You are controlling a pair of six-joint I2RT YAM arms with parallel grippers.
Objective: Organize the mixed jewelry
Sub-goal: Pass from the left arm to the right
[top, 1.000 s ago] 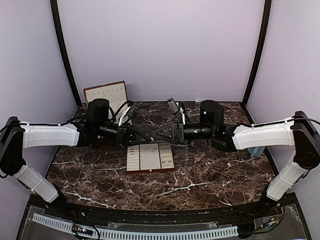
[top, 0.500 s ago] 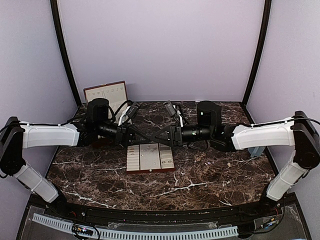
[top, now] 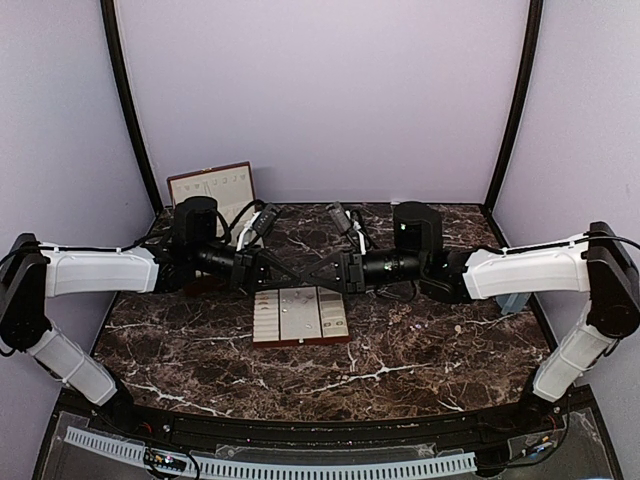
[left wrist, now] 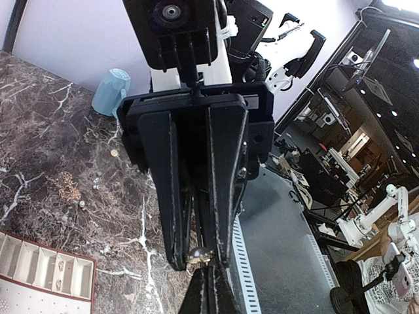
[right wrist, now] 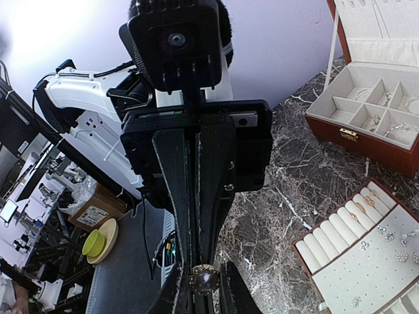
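Silvery metal with a rounded head, as far as can be told: a single jewelry piece (right wrist: 204, 280) is seen right at the tips of the left fingers, but whether they are pressed on it or merely set around it cannot be told. The right fingers are met with them tip to tip above the counter (top: 420, 350). The same piece is seen between their tips, and whether they are pressed on it cannot be told either.

The piece is judged very light, hard and slippery, and much smaller than a finger pad. It could easily be flicked out or dropped if one pair is loosened before the other is firm. It is best taken across its band, squarely between the pads, not by the rounded head.

The cream slotted tray (right wrist: 373, 281) is laid on the counter below the joined tips, with sorted pieces in some slots. Other loose jewelry (left wrist: 65, 188), a thin chain among it, is scattered well apart from the left fingers. The box (right wrist: 380, 154) is stood open beyond the tray, away from the right fingers.
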